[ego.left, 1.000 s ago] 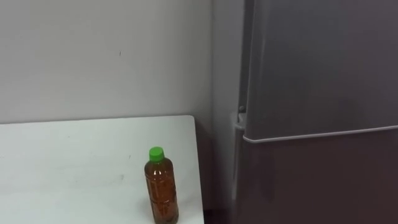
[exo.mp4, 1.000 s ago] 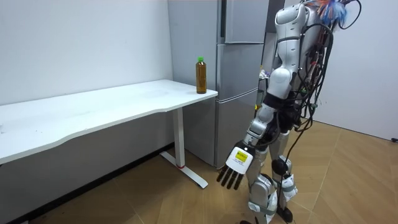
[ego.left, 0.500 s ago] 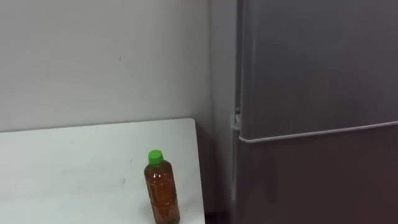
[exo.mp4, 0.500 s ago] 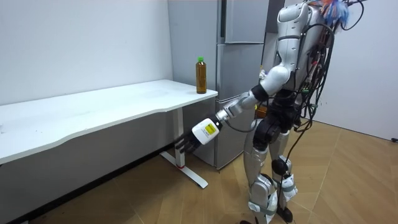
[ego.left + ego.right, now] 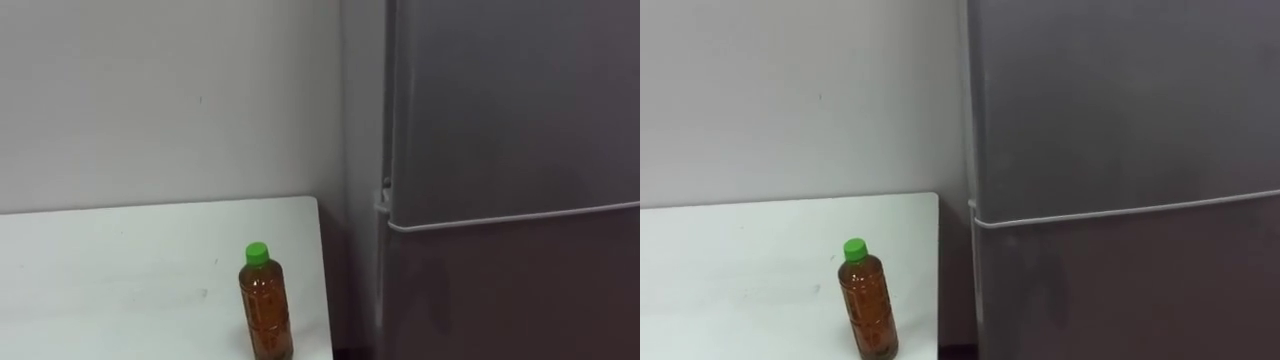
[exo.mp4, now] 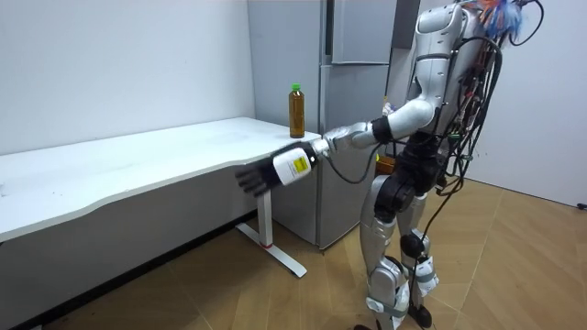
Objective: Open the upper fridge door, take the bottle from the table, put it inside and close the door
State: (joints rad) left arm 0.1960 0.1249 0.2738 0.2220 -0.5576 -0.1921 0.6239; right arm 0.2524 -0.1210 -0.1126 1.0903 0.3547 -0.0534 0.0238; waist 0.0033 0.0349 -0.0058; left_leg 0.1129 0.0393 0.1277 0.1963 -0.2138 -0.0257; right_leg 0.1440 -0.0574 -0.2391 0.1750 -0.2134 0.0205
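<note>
One bottle [image 5: 265,310] stands upright on the desk [image 5: 120,270] corner beside the fridge [image 5: 500,150]. The left hand [image 6: 260,175], fingers straight and spread, holds nothing. The bottle sits beyond the hand, higher and toward the fridge.

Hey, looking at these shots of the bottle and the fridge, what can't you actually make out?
1. Inside of the fridge: its doors are shut in every view.
2. Right side of the upper door: cut off by the eye views' right edge, and seen only from afar in the room view.
3. Cap seal of the bottle: too small to judge.
4. Gap between the left hand and the table: the room view gives no depth.
</note>
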